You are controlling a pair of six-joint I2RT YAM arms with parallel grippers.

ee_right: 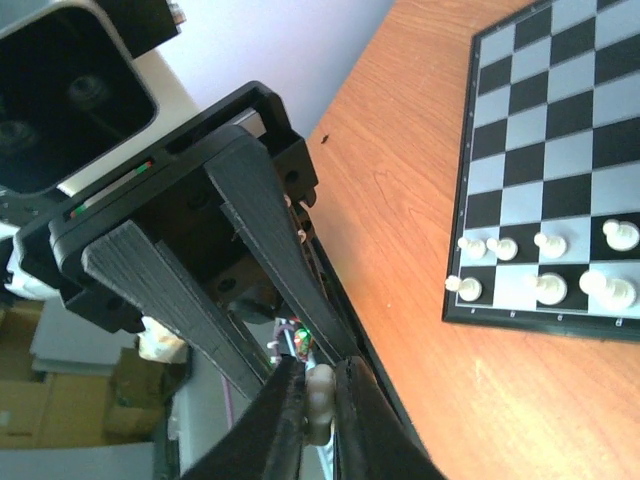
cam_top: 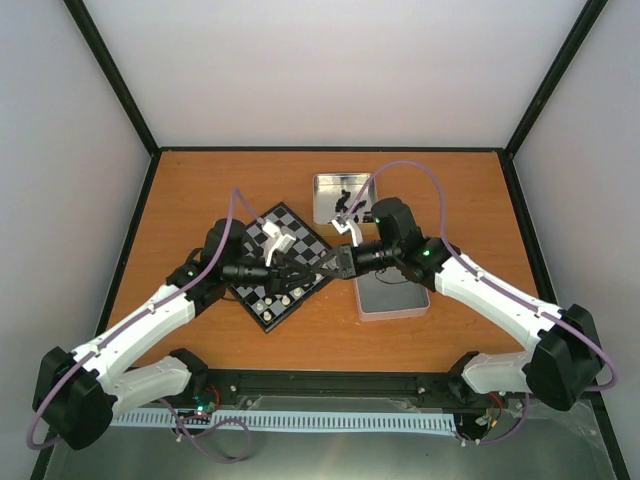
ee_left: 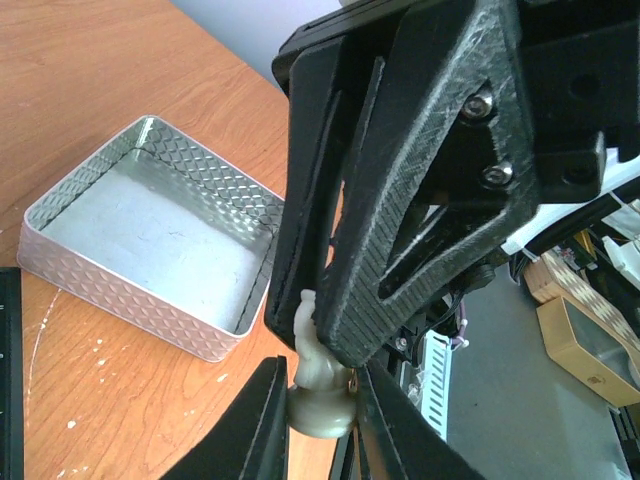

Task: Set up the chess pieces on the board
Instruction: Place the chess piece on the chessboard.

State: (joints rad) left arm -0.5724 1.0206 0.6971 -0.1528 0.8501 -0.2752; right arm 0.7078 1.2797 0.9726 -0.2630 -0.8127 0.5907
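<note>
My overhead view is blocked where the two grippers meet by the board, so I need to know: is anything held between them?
Observer: Yes. The left wrist view shows the left gripper shut on the base of a cream chess piece.
Operator: Has the right gripper got it too?
Observer: Its wrist view shows the right gripper pinching the same piece.
Operator: What is on the board?
Observer: Seven cream pieces in two rows at one corner of the board, as far as the right wrist view reaches.

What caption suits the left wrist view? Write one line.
Handover: left gripper and right gripper both pinch one white piece, with an empty tin on the table behind.
</note>
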